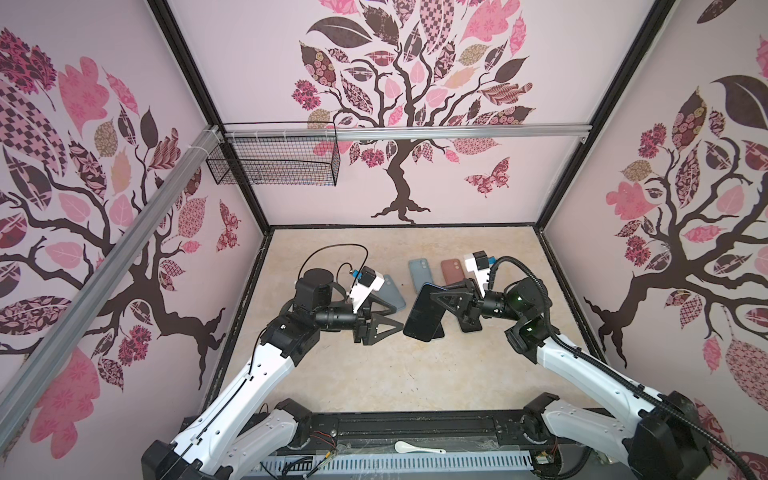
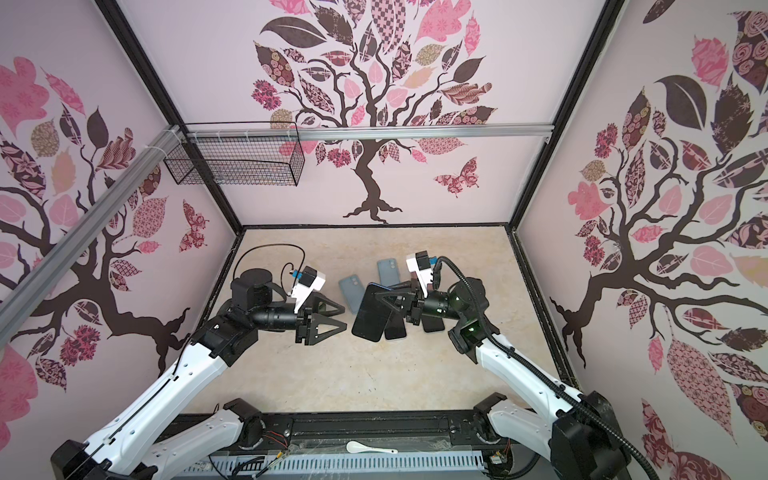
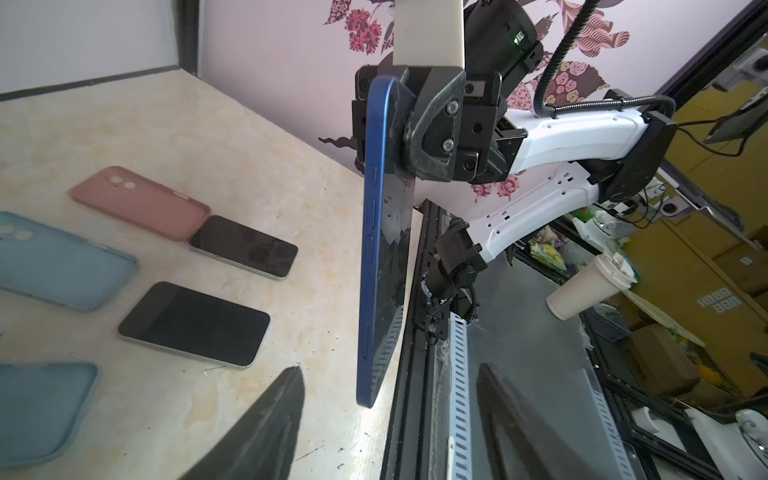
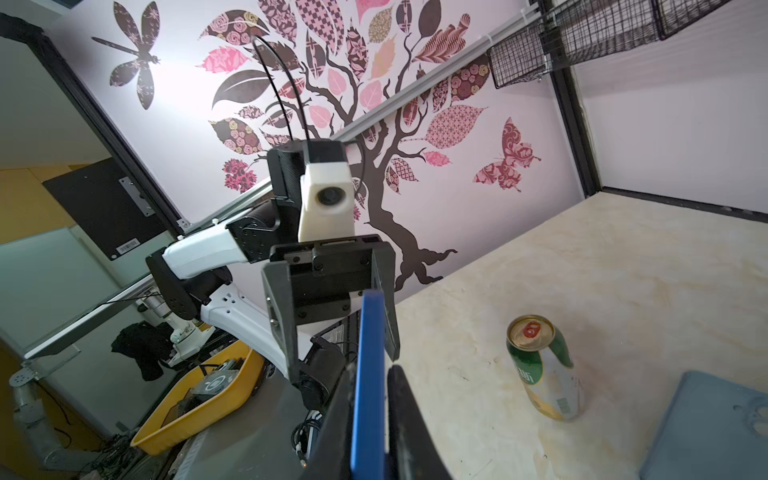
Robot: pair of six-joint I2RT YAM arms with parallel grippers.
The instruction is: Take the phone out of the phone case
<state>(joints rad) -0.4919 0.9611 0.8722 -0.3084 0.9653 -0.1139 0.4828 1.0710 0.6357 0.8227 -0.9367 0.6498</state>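
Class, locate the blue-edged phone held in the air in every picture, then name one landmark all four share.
In a top view: blue-edged phone just right of centre.
In a top view: near centre.
Left wrist: edge-on, upright, mid-frame.
Right wrist: edge-on, clamped in the right pincer.
Shared landmark: marbled table.
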